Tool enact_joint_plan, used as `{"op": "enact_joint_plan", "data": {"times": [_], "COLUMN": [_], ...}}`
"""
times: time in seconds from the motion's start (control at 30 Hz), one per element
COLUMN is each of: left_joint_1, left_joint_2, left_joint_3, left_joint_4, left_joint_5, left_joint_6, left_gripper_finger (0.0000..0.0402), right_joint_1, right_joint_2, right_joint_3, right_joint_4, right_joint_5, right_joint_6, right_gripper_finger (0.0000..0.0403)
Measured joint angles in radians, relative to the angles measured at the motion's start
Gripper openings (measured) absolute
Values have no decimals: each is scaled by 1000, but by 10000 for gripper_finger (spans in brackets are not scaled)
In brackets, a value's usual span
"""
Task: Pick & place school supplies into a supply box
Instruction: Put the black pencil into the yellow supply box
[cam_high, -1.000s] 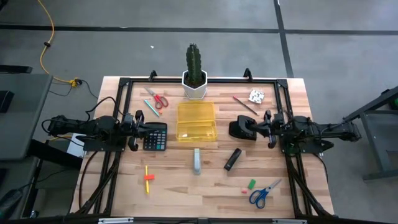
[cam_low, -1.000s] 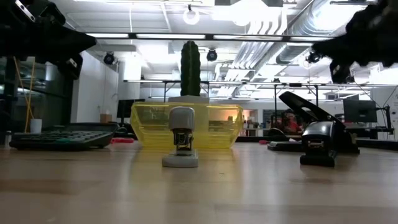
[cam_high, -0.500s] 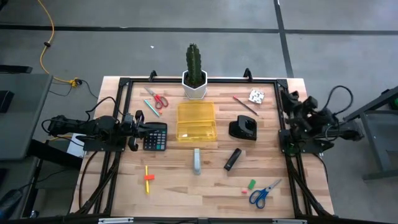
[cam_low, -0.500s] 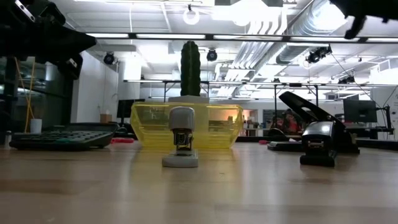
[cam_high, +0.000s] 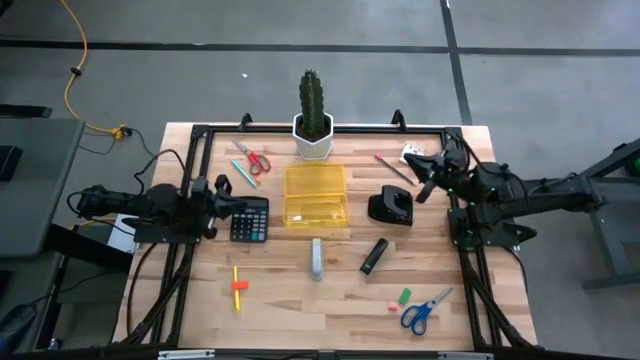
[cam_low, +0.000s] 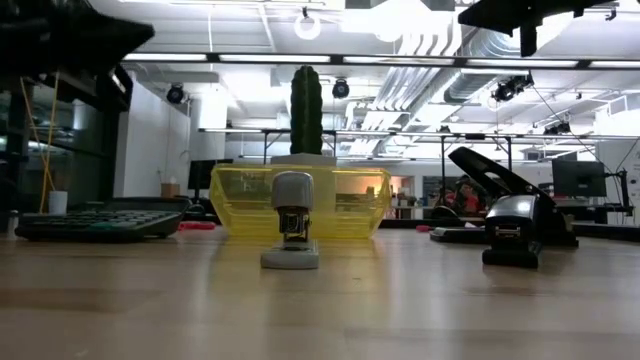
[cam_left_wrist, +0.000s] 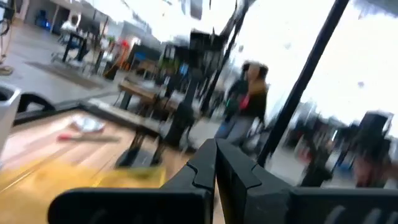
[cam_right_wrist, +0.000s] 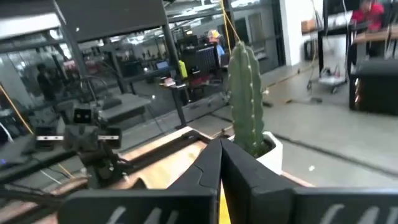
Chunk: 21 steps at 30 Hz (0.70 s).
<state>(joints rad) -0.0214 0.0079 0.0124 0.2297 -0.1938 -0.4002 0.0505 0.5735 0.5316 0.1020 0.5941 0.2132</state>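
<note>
The translucent yellow supply box (cam_high: 316, 195) lies on the table's middle, in front of the cactus pot (cam_high: 312, 140). Red-handled scissors (cam_high: 253, 158) lie far left. Blue-handled scissors (cam_high: 425, 312), a green eraser (cam_high: 404, 296) and a pink eraser (cam_high: 393, 307) lie near right. A yellow-orange pencil (cam_high: 238, 288) lies near left. A thin red pen (cam_high: 393, 168) and a small white piece (cam_high: 410, 153) lie far right. My left gripper (cam_high: 218, 192) hangs shut and empty beside the calculator. My right gripper (cam_high: 425, 172) hangs shut and empty above the table, close to the white piece and pen.
A black calculator (cam_high: 250, 218) lies left of the box. A black hole punch (cam_high: 390, 207) stands right of the box. A black marker-like piece (cam_high: 374, 255) and a grey-white piece (cam_high: 316, 258) lie nearer. A black frame (cam_high: 200, 135) borders the table. People show in the room beyond.
My right gripper has left its place beside the hole punch. It drew back toward the table's right edge and rose, then swung out toward the far right, over the white piece and pen. My left gripper has risen a little. No object has moved.
</note>
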Motion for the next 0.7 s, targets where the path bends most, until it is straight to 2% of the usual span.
{"op": "enact_joint_plan", "data": {"times": [0.13,0.27,0.37,0.5,0.57,0.7], "left_joint_1": [4,23,39,61,72,94], "left_joint_2": [6,78,200,382,451,536], "left_joint_3": [6,113,254,490,599,742], "left_joint_4": [191,228,134,-96,-224,-291], "left_joint_5": [-129,-132,-114,-76,-96,-97], "left_joint_6": [-42,-34,13,125,164,221], "left_gripper_finger": [0,0,0,0,0,0], "right_joint_1": [0,0,0,-18,-32,-57], "right_joint_2": [16,21,23,29,29,29], "right_joint_3": [0,0,0,0,0,0], "right_joint_4": [49,139,210,252,251,255], "right_joint_5": [0,-20,-30,-31,-39,-72], "right_joint_6": [45,-20,-96,-143,-143,-151], "right_gripper_finger": [0,0,0,0,0,0]}}
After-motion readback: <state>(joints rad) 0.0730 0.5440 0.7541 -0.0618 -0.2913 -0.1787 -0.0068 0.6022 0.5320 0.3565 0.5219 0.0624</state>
